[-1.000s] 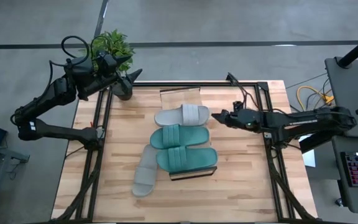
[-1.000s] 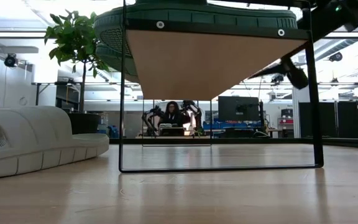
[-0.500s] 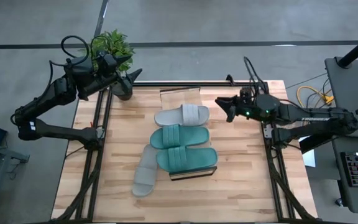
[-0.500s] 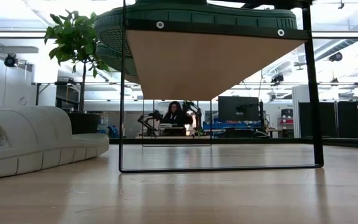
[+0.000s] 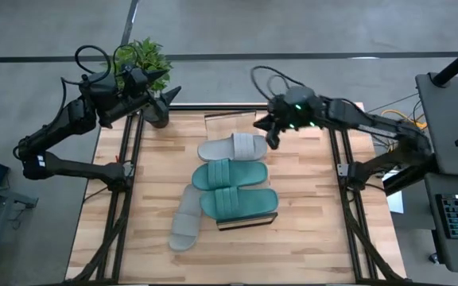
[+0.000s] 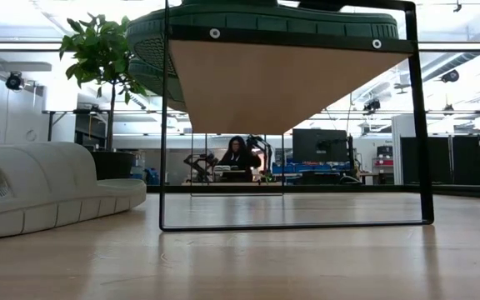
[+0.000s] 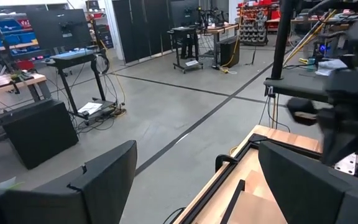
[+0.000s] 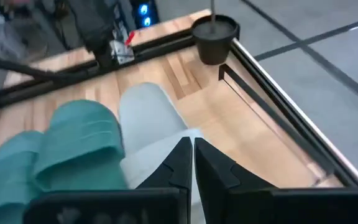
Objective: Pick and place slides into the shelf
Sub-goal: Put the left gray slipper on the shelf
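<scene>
A pale grey slide lies on the shelf near its far end and also shows in the right wrist view. Two teal slides lie side by side nearer. Both rest on the shelf, whose plank top shows from below in the low view. A second grey slide lies on the table to the shelf's left. My right gripper is shut and hovers at the far grey slide's right end. My left gripper is open and empty at the table's far left corner.
A potted plant stands at the far left corner beside my left gripper, and its pot also shows in the right wrist view. Black frame rails run along the table's left and right sides. Bare wood lies right of the slides.
My right arm has swung toward the table's far edge and left, rising out of the low view. Its gripper has turned and now points down and leftward at the far grey slide's right end. The slides have not moved.
</scene>
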